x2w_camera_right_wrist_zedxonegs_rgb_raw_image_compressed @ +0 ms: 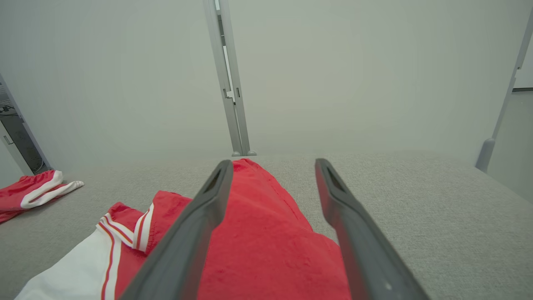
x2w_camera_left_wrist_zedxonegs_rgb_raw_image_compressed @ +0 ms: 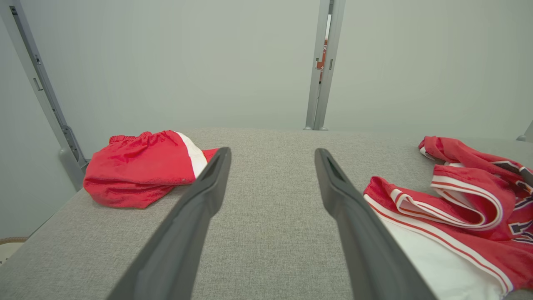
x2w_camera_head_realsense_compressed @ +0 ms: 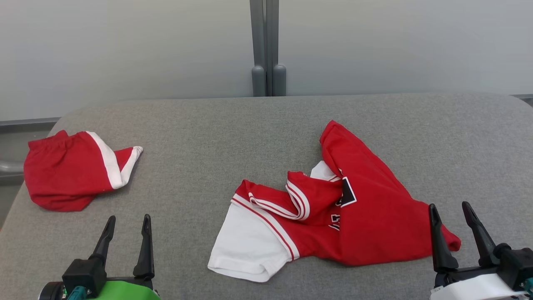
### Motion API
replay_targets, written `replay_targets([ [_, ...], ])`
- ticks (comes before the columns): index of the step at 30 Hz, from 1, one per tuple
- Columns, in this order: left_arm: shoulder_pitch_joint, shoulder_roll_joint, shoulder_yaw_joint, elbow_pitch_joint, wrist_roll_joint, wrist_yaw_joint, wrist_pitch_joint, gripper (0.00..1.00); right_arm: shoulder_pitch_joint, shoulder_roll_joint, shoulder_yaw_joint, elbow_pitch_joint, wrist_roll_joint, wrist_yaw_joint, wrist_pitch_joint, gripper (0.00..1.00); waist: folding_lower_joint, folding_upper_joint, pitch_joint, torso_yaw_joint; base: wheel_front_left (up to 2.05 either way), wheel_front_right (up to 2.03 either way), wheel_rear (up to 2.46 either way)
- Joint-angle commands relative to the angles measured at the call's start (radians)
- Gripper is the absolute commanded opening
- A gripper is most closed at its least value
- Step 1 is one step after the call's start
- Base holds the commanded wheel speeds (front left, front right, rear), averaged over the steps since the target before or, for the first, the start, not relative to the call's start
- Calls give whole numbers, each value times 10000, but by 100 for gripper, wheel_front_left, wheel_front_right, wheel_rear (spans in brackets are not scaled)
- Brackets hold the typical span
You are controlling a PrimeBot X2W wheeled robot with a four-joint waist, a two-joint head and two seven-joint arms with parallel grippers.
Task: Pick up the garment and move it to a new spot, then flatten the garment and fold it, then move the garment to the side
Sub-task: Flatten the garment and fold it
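Crumpled red-and-white jersey (x2w_camera_head_realsense_compressed: 333, 212) lying right of centre on grey padded table (x2w_camera_head_realsense_compressed: 200, 137), white sleeve toward bottom middle. Left gripper (x2w_camera_head_realsense_compressed: 129, 217) at lower left, released and empty, apart from cloth; right gripper (x2w_camera_head_realsense_compressed: 449, 205) at lower right, likewise spread, by jersey's red corner. Red shorts (x2w_camera_head_realsense_compressed: 70, 171) bunched at left edge.

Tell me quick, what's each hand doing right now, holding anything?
Left hand: open, empty, over the bare grey surface.
Right hand: open, empty, at the edge of the red jersey.
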Motion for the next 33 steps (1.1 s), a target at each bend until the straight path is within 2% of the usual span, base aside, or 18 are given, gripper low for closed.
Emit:
replay_targets([
  [1,91,85,24,34,7,-28,-6,100,75,29,4,-73,-57,-17,-49,100,0,0,-9,6,0,0,0],
  [27,149,73,-55,97,-16,-28,-6,100,18,-9,49,208,-127,-17,-52,100,0,0,-62,-44,0,0,0],
  [33,-155,88,-439,291,-83,-29,-6,100,-224,-110,-250,380,-216,-17,-50,100,0,0,37,-66,0,0,0],
])
